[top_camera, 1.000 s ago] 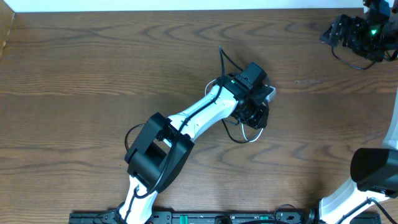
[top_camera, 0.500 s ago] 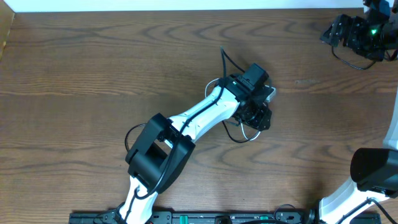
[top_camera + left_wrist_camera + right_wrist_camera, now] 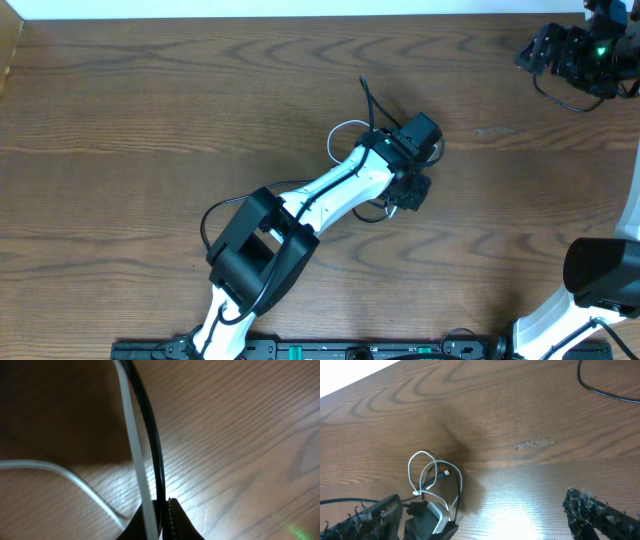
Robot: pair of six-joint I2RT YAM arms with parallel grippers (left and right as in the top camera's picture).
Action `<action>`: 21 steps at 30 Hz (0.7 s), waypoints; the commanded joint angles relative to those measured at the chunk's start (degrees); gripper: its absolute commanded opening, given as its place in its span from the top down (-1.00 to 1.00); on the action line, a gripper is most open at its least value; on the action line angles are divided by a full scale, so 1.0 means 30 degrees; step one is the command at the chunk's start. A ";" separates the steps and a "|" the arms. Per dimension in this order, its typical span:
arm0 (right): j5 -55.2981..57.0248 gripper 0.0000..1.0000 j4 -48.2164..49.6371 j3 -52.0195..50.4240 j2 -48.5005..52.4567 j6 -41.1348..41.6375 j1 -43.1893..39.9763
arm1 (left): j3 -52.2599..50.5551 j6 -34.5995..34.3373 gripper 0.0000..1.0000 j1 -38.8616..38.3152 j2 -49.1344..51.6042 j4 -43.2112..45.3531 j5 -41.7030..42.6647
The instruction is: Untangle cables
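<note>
Our left fingers (image 3: 176, 524) pinch shut on the black cord (image 3: 151, 435), with the white cord (image 3: 131, 435) alongside, above the wooden surface (image 3: 240, 435). Our right fingers (image 3: 597, 515) gape wide and hold nothing.

Overhead straight down, left wrist close — right distant (cables (image 3: 135, 450) shared)

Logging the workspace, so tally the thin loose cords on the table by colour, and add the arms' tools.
black cord: 1
white cord: 1
tools: 2 (left tool, right tool)
Total: 4
</note>
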 commanded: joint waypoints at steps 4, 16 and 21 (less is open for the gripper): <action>-0.0146 -0.99 -0.0058 -0.0109 -0.0124 -0.0321 0.0270 | 0.0896 -0.0175 0.85 0.0306 -0.3665 -0.0554 -0.0568; -0.3417 -0.99 -0.1071 -0.0109 -0.0124 -0.0845 0.1508 | 0.0896 -0.0189 0.85 0.2084 -0.8320 -0.0168 -0.0561; -0.5144 -0.99 -0.1282 -0.0109 -0.0124 -0.1457 0.2688 | 0.0896 -0.0750 0.85 0.3264 -0.8386 0.0073 0.0590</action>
